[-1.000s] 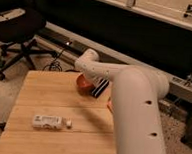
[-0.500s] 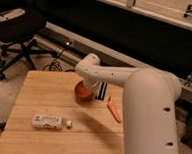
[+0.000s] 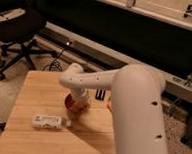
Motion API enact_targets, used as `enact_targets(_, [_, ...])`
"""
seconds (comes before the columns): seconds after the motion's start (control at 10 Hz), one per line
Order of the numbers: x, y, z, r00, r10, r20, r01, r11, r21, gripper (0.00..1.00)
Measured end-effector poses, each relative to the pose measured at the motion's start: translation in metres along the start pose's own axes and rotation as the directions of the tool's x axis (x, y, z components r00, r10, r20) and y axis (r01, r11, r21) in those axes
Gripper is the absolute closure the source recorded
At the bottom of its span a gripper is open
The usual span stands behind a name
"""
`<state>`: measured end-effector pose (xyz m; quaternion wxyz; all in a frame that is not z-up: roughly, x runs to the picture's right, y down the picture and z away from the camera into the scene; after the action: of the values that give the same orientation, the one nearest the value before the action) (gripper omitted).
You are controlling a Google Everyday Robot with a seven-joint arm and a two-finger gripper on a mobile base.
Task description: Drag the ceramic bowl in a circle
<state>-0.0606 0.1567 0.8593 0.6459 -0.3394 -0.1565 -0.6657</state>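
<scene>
The ceramic bowl (image 3: 75, 105) is small, round and orange-red; it sits on the wooden table (image 3: 38, 87) near its middle, partly hidden under my arm. My white arm reaches in from the right and bends down onto the bowl. The gripper (image 3: 78, 101) is at the bowl, right on top of it, below the wrist.
A flat white rectangular box (image 3: 47, 121) lies on the table in front of the bowl, with a small white piece (image 3: 68, 123) beside it. A dark object (image 3: 100, 94) lies behind the arm. A black office chair (image 3: 18, 30) stands at the far left, with cables on the floor.
The gripper and the bowl have moved towards the table's front and a little left, closer to the white box. The arm now covers the table's right part.
</scene>
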Motion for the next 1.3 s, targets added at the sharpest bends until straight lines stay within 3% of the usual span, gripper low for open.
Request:
enact_targets(0.2, [-0.009,-0.054,-0.015,0.995,-0.101,-0.019,0.101,0.994,0.048,1.00])
enact_targets(0.3, [-0.016,-0.090,-0.030,0.987,-0.157,-0.042,0.160,0.982,0.098,1.00])
enact_targets(0.4, [-0.022,-0.112,-0.042,0.978,-0.200,-0.060,0.206,0.971,0.123,1.00])
enact_targets(0.6, [-0.025,-0.141,-0.063,0.958,-0.262,-0.114,0.277,0.949,0.149,1.00])
enact_targets(0.7, [-0.020,-0.161,-0.076,0.945,-0.285,-0.163,0.310,0.937,0.162,1.00])
enact_targets(0.8, [-0.015,-0.173,-0.083,0.940,-0.286,-0.187,0.319,0.932,0.175,1.00])
enact_targets(1.0, [0.001,-0.193,-0.087,0.943,-0.261,-0.207,0.303,0.930,0.209,1.00])
enact_targets(1.3, [0.028,-0.220,-0.076,0.966,-0.201,-0.165,0.240,0.933,0.270,1.00])
